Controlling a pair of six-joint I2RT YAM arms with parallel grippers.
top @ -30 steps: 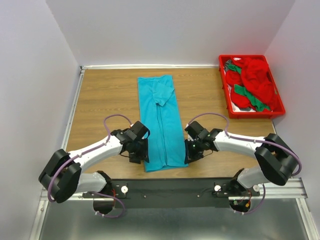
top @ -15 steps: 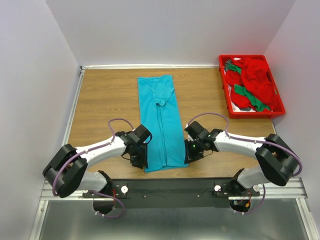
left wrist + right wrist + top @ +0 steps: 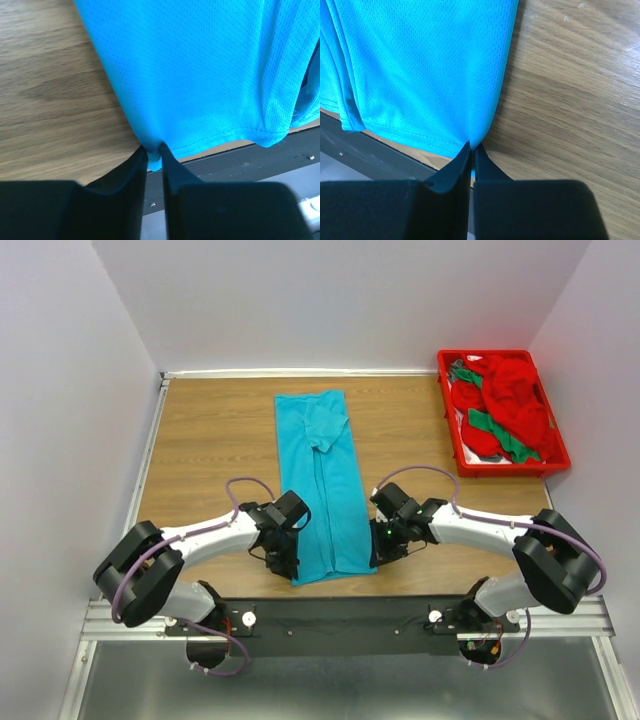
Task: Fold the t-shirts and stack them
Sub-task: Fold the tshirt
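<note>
A teal t-shirt (image 3: 325, 475), folded into a long narrow strip, lies down the middle of the table. My left gripper (image 3: 292, 566) is shut on its near left hem corner, with the cloth (image 3: 200, 75) pinched between the fingertips (image 3: 142, 159). My right gripper (image 3: 374, 553) is shut on the near right hem corner; the cloth (image 3: 425, 70) is pinched there too. Red and green t-shirts (image 3: 505, 405) lie heaped at the far right.
A red plastic tray (image 3: 552, 462) at the far right holds the red and green shirts. The table's near edge and the black rail (image 3: 340, 615) lie just below the shirt's hem. White walls close in the table at the back and sides.
My left gripper has moved in and toward the near edge onto the shirt's left hem corner and closed on it. The right gripper has stayed at the right corner.
</note>
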